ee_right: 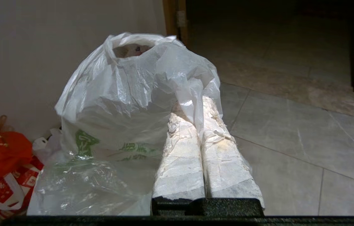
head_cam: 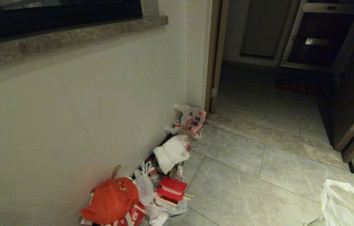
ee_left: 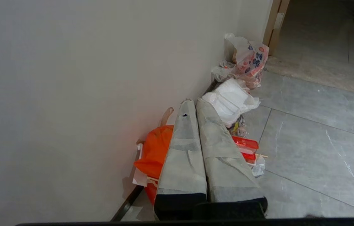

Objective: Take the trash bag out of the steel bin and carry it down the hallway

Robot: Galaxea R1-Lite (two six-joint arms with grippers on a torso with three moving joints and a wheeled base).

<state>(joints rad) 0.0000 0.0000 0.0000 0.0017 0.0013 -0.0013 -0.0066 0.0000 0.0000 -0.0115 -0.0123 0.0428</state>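
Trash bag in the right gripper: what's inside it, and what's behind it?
Through the open mouth of the trash bag, only a small pale, pinkish scrap shows; the cloudy plastic covers the rest. The right gripper pinches its edge. Behind it are the wall and a door frame.

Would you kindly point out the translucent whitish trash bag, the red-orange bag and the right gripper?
translucent whitish trash bag point(ee_right: 117, 103), right wrist view, crinkled side.
red-orange bag point(head_cam: 111, 199), head view, bulging top.
right gripper point(ee_right: 200, 105), right wrist view, between fingertips.

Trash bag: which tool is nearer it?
Right. The right tool is shut on the trash bag; the left tool hangs shut and empty over the orange bag by the wall.
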